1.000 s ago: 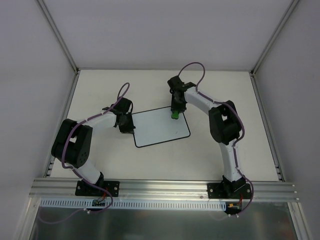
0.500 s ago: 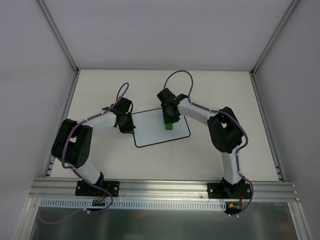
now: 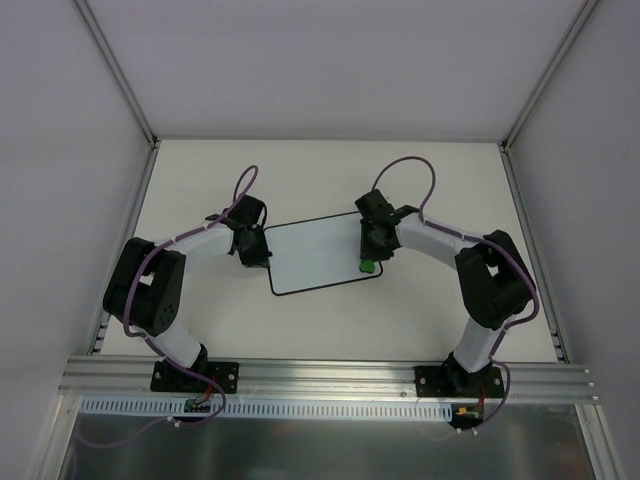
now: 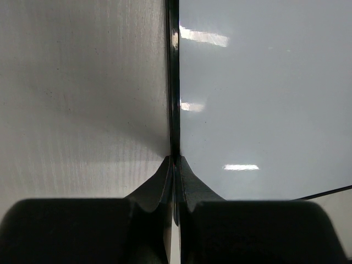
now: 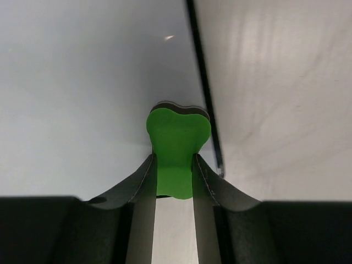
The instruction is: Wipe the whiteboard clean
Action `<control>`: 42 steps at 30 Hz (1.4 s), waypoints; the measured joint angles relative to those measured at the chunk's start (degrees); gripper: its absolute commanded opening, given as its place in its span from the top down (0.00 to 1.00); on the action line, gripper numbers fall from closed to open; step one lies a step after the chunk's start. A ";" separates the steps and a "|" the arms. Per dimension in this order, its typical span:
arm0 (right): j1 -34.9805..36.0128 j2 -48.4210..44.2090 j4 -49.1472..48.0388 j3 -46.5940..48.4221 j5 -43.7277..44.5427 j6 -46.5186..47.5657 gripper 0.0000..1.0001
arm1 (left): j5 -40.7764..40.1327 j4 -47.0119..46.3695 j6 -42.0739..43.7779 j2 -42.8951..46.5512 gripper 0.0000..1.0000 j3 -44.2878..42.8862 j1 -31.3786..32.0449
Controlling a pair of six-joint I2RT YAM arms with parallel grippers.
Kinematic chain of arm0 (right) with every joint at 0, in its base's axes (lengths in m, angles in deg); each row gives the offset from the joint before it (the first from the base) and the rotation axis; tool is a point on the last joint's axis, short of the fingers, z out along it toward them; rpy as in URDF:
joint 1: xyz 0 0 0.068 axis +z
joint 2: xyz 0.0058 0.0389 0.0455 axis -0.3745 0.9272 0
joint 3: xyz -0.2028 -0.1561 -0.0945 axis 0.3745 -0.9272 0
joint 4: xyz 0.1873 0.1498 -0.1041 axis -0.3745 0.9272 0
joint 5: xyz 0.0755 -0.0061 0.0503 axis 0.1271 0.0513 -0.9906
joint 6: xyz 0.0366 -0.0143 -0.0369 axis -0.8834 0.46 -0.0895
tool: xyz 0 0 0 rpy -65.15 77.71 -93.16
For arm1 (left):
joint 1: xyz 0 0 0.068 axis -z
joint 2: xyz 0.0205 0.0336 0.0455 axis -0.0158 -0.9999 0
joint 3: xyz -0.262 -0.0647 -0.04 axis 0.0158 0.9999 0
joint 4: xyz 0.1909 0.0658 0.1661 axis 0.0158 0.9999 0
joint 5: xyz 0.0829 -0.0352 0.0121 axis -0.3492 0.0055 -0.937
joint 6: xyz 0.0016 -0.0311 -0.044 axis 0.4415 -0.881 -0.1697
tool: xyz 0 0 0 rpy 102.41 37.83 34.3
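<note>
The whiteboard lies flat in the middle of the table, white with a thin black rim and no writing visible. My left gripper is shut on its left rim, the jaws pinching the black edge. My right gripper is shut on the green eraser and presses it on the board near its right rim. The eraser also shows in the top view at the board's near right corner. The board surface looks blank in both wrist views.
The cream table is bounded by grey walls at back and sides and an aluminium rail at the near edge. The two arm bases stand on that rail.
My right gripper swept the eraser from the board's far right part toward its middle, then right and nearer to the near right corner. The left gripper and the board stayed put.
</note>
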 measured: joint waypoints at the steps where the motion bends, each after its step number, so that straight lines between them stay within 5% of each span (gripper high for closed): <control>1: -1.51 -0.74 -0.20 -0.94 -0.02 -0.04 1.00 | 0.00 0.00 0.00 0.00 1.00 0.00 0.00; 12: -8.41 -6.58 3.06 -3.98 0.81 2.12 1.00 | 0.31 0.00 -0.02 0.00 1.00 -0.04 0.02; 19: -24.11 -13.27 3.58 -3.85 2.01 4.94 0.99 | 0.24 0.39 0.00 0.00 1.00 -0.31 0.02; 28: -38.07 -5.92 3.93 -1.79 2.32 6.25 0.97 | 0.22 1.20 0.02 0.00 1.00 -0.68 0.02; 36: -39.12 -1.66 3.43 -0.72 0.55 5.99 0.79 | -0.07 2.03 0.24 0.00 0.82 -1.20 0.00; 42: -39.15 -1.27 3.32 -0.72 -0.11 5.27 0.46 | -0.11 2.45 0.33 0.72 0.66 -1.90 0.00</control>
